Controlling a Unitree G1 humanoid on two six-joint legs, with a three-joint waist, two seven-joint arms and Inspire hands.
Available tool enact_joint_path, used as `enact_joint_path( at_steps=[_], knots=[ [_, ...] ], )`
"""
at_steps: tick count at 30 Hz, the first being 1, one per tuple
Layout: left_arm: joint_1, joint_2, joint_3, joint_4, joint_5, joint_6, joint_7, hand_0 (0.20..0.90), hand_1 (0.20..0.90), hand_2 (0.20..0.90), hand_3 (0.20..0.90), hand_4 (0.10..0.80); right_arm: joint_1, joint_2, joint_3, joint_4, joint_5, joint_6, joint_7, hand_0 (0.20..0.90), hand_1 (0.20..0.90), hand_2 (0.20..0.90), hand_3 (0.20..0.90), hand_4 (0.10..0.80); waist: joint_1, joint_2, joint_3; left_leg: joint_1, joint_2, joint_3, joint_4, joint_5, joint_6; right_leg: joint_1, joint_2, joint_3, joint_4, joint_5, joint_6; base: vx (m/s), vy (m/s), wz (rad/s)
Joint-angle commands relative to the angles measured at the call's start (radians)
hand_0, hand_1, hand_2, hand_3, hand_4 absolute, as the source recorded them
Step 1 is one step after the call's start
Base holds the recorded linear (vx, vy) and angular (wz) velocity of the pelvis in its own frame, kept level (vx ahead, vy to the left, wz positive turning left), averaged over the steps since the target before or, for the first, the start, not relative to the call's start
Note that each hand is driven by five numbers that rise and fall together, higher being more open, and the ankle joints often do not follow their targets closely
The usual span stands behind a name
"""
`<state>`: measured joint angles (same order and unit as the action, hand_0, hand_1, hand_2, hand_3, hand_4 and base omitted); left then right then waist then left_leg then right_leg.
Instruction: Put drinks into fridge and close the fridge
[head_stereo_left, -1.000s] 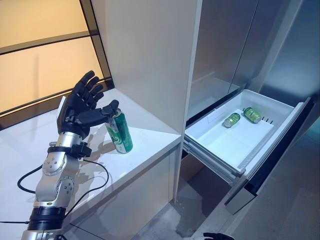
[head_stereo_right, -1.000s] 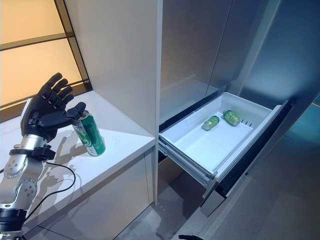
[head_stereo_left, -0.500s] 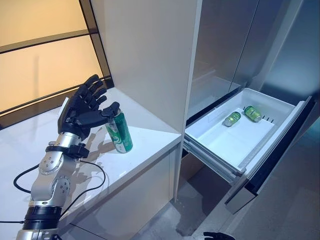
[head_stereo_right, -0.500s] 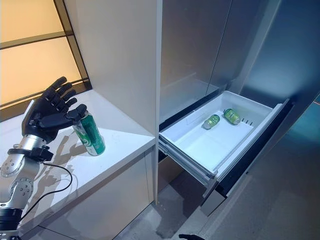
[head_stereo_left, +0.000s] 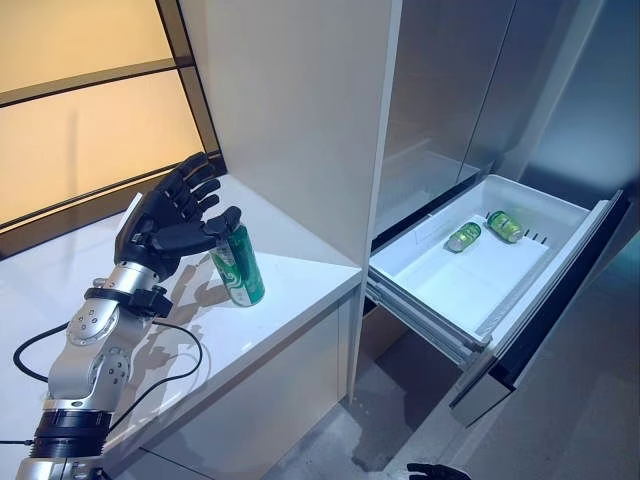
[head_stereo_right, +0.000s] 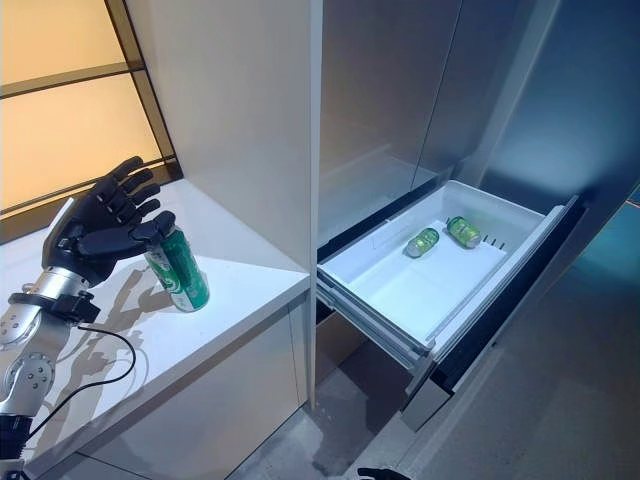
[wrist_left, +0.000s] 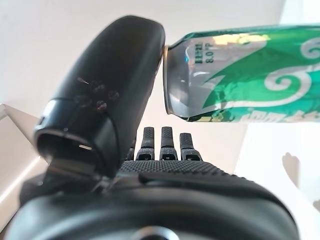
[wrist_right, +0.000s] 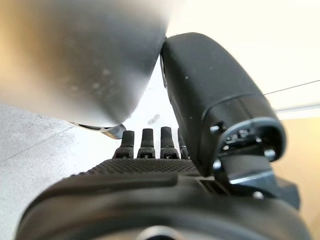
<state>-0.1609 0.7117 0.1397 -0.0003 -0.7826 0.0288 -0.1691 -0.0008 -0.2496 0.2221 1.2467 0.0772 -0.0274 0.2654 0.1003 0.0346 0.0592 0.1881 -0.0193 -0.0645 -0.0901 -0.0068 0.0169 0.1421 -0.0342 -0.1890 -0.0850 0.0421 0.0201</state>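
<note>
Cabinet (head_stereo_left: 300, 110), tall and white, stood as the landmark, with the steel fridge (head_stereo_left: 450, 90) right beside it and a white counter (head_stereo_left: 290, 290) running out from its base on the other side. Low on the fridge, past the cabinet's edge, a white drawer (head_stereo_left: 450, 290) was pulled fully out. Two green cans (head_stereo_left: 484, 232) lay on their sides at the drawer's far end, close together, well apart from the cabinet. On the counter, just in front of the cabinet wall, a third green can (head_stereo_left: 239, 266) stood upright. The left hand (head_stereo_left: 160, 222) hovered beside this can on the side away from the cabinet, fingers spread wide and straight, with only the thumb tip touching the can's top rim. The right hand (wrist_right: 200, 100) hung low near the floor, fingers straight and relaxed, holding nothing.
</note>
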Motion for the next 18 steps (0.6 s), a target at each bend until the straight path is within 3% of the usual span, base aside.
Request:
enact_joint_path(
  at_steps=[1, 8, 18],
  knots=[
    [-0.144, 0.04, 0.096, -0.023, -0.062, -0.116, 0.021, 0.9, 0.9, 0.9, 0.9, 0.8, -0.012, -0.031, 0.041, 0.041, -0.044, 0.013, 0.037, 0.9, 0.9, 0.9, 0.9, 0.8, -0.035, 0.006, -0.012, -0.004, -0.045, 0.08, 0.013, -0.06, 0.018, 0.017, 0.03, 0.056, 0.067, -0.117, 0.03, 0.0, 0.0, 0.0],
    [-0.146, 0.004, 0.094, -0.038, -0.043, -0.17, 0.08, 0.9, 0.9, 0.9, 0.9, 0.8, -0.01, -0.025, 0.046, 0.036, -0.041, 0.017, 0.031, 0.9, 0.9, 0.9, 0.9, 0.8, -0.042, 0.003, -0.014, -0.002, -0.045, 0.085, 0.012, -0.061, 0.018, 0.018, 0.032, 0.064, 0.063, -0.115, 0.03, 0.0, 0.0, 0.0],
    [-0.149, -0.01, 0.077, -0.041, -0.022, -0.15, 0.063, 0.9, 0.9, 0.9, 0.9, 0.8, -0.012, -0.025, 0.047, 0.04, -0.041, 0.016, 0.031, 0.9, 0.9, 0.9, 0.9, 0.8, -0.047, 0.001, -0.017, -0.001, -0.043, 0.092, 0.012, -0.061, 0.018, 0.016, 0.034, 0.072, 0.06, -0.111, 0.03, -0.003, -0.001, -0.01]
  ],
)
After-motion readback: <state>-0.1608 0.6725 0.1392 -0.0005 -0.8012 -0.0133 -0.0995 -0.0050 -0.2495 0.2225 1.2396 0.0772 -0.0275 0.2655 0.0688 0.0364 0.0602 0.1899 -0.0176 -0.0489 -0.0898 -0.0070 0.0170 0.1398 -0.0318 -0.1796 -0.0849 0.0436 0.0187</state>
